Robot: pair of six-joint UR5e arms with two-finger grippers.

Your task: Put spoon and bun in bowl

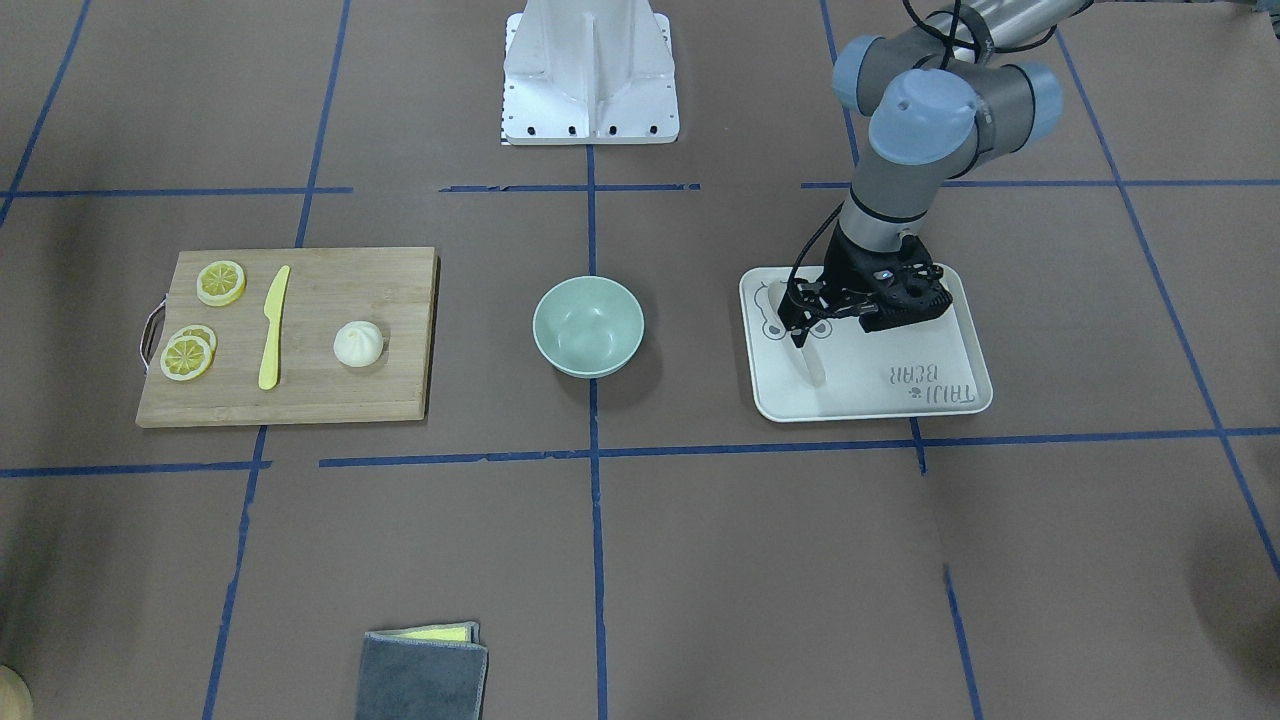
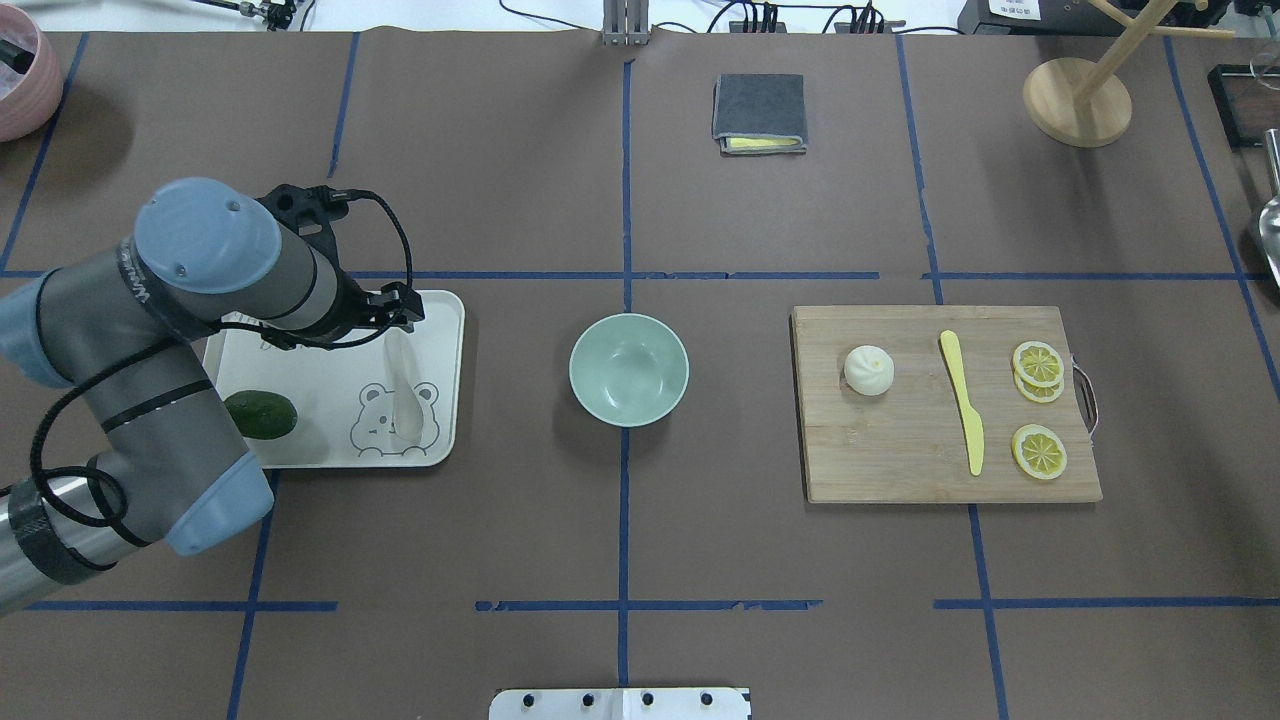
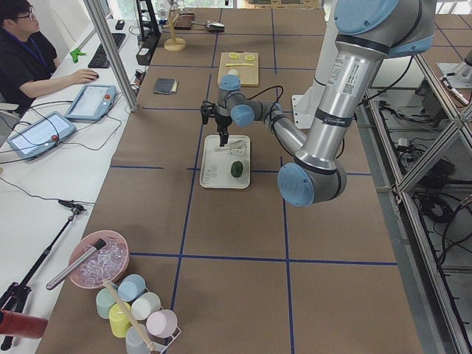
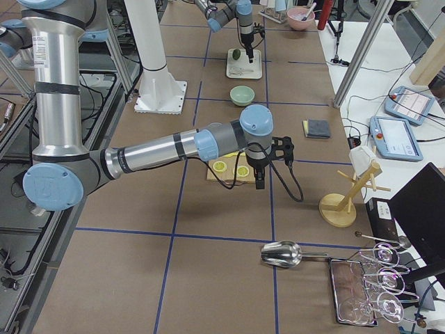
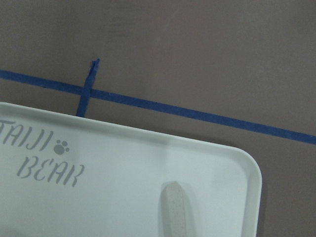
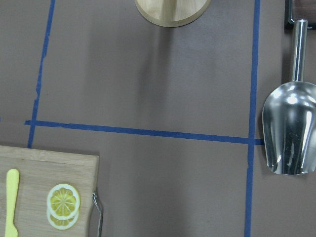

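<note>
The pale spoon [image 2: 405,390] lies on the white tray [image 2: 440,330] at the robot's left; its handle shows in the front view [image 1: 814,366] and the left wrist view [image 5: 173,210]. My left gripper [image 1: 800,336] hovers a little above the spoon, and its jaws look open and empty. The white pleated bun [image 2: 868,369] sits on the wooden cutting board [image 2: 900,460] on the right; it also shows in the front view [image 1: 357,343]. The mint-green bowl [image 2: 628,370] stands empty mid-table. My right gripper [image 4: 259,182] hangs over the table beyond the board's far end; I cannot tell whether it is open.
A dark green avocado [image 2: 260,414] lies on the tray. A yellow knife [image 2: 962,400] and lemon slices [image 2: 1038,363] lie on the board. A folded grey cloth [image 2: 759,112], a wooden stand [image 2: 1078,100] and a metal scoop [image 6: 290,133] are on the far side.
</note>
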